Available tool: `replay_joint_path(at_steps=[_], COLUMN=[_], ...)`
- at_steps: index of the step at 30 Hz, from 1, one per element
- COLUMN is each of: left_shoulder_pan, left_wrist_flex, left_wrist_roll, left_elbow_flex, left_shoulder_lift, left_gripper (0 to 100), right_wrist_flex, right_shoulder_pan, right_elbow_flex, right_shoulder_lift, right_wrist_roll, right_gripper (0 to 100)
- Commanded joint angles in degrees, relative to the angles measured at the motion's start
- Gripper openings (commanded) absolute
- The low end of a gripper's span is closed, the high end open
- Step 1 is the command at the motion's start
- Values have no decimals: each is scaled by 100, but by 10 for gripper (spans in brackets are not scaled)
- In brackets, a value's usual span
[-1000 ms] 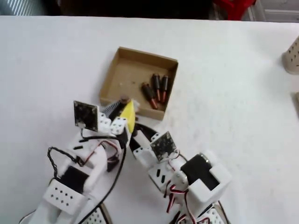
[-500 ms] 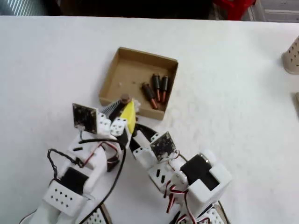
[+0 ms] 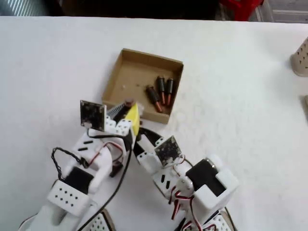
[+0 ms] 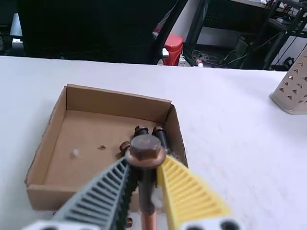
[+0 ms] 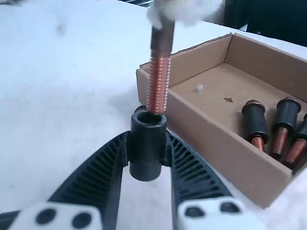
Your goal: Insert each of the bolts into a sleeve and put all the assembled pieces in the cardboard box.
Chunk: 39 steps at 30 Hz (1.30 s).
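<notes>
My left gripper [image 4: 144, 175] is shut on a copper bolt [image 4: 147, 158], held upright with its hex head up, just at the near wall of the cardboard box [image 3: 126, 67]. Below it my right gripper [image 5: 146, 153] is shut on a black sleeve [image 5: 147, 148], standing upright on the table side of that wall. The bolt's threaded tip [image 5: 157, 91] sits in the sleeve's mouth. Three assembled pieces [image 3: 161, 91] lie side by side in the box's right part. In the high view the yellow finger [image 3: 133, 118] and the bolt head [image 3: 128, 102] show at the box's near edge.
A beige perforated holder [image 3: 301, 57] stands at the table's right edge. White table [image 3: 240, 96] lies open to the right and left of the box. The two arms' bodies crowd the near middle of the table.
The left arm has shifted slightly right and toward the box, with the bolt still in it. The right arm has stayed in place.
</notes>
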Motion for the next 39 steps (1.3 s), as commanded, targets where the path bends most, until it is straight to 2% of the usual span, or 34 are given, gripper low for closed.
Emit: replay_joint_path(at_steps=[1, 30, 35, 39], left_shoulder_pan=[-40, 13, 145, 444], left_wrist_flex=[-431, 211, 651, 923], left_wrist_roll=[-62, -79, -79, -501], left_elbow_flex=[-185, -132, -132, -123], left_shoulder_lift=[22, 22, 22, 22], left_gripper=[24, 24, 24, 24], right_wrist_flex=[-31, -31, -31, -31], right_shoulder_pan=[4, 4, 4, 4], right_elbow_flex=[-62, -53, -53, -53], right_shoulder_lift=[-22, -22, -22, -22], right_wrist_roll=[-9, -9, -9, -9], right_gripper=[16, 16, 16, 16])
